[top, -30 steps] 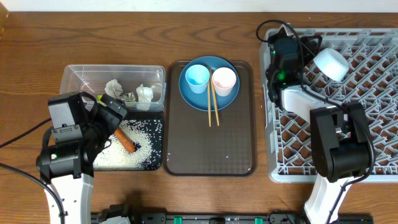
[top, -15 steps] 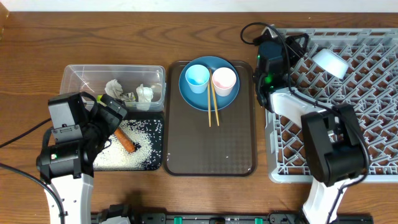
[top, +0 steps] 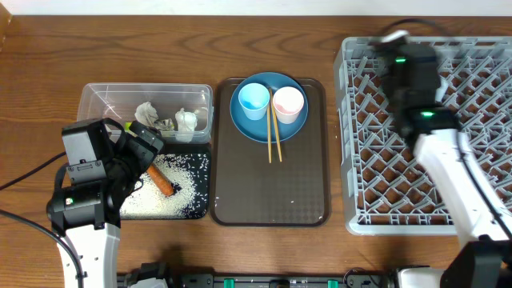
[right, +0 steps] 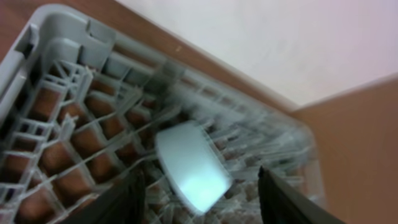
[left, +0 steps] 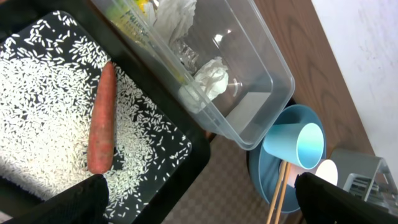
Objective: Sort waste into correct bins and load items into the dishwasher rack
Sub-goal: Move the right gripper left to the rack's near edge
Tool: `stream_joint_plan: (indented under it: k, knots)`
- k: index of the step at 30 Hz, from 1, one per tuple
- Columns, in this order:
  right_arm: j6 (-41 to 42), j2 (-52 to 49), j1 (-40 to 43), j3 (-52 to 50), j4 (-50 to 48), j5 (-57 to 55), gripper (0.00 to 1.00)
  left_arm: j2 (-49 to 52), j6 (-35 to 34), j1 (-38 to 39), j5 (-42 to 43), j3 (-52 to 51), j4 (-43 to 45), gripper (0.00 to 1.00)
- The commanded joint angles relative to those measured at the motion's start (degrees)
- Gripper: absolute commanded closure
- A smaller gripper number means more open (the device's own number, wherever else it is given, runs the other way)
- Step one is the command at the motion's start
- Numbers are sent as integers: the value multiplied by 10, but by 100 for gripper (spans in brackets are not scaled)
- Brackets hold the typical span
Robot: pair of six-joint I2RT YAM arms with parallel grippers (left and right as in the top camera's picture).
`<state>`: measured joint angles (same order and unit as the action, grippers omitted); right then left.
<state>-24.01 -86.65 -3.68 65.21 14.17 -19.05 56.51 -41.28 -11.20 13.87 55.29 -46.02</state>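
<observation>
Rack-loading step: white bowl [right: 189, 165] among pegs at the far side of the dishwasher rack [top: 480, 212], right gripper [right: 200, 186] spread apart about it, left gripper [left: 199, 186] spread wide over the black tray [left: 186, 171]. Likely next: reach for the light-blue cup [top: 254, 100], pinching its wall

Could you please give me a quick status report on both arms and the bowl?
Left gripper open by shallow black rectangular tray with thin orange carrot. Right gripper open over white bowl lying in grey plastic dishwasher rack. No obstruction seen.

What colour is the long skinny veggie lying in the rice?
Orange. The carrot shows best in the left wrist view.
</observation>
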Motion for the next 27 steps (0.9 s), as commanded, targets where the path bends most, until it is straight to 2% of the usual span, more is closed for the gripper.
stream_joint_plan:
  k: [1, 3, 6, 15, 18, 20, 21, 22, 27]
  knots:
    - [191, 15, 40, 0, 55, 186, 41, 0, 8, -2, 5, 10, 1, 2]
    - [227, 21, 50, 0, 98, 243, 46, 0, 8, -3, 5, 10, 1, 2]
    - [238, 21, 43, 0, 141, 315, 53, 0, 8, -2, 5, 10, 1, 2]
    - [264, 22, -20, 0, 273, 331, 49, 0, 8, -3, 5, 10, 1, 2]
    - [264, 22, -29, 0, 303, 375, 51, 0, 7, -2, 5, 10, 1, 2]
    - [264, 22, -33, 0, 309, 421, 38, 0, 8, -3, 5, 10, 1, 2]
    - [264, 22, -36, 0, 311, 435, 16, 0, 8, -2, 5, 10, 1, 2]
    - [264, 22, -38, 0, 317, 445, 1, 0, 8, -2, 5, 10, 1, 2]
    - [291, 22, -44, 0, 331, 450, 1, 0, 8, -3, 5, 10, 1, 2]
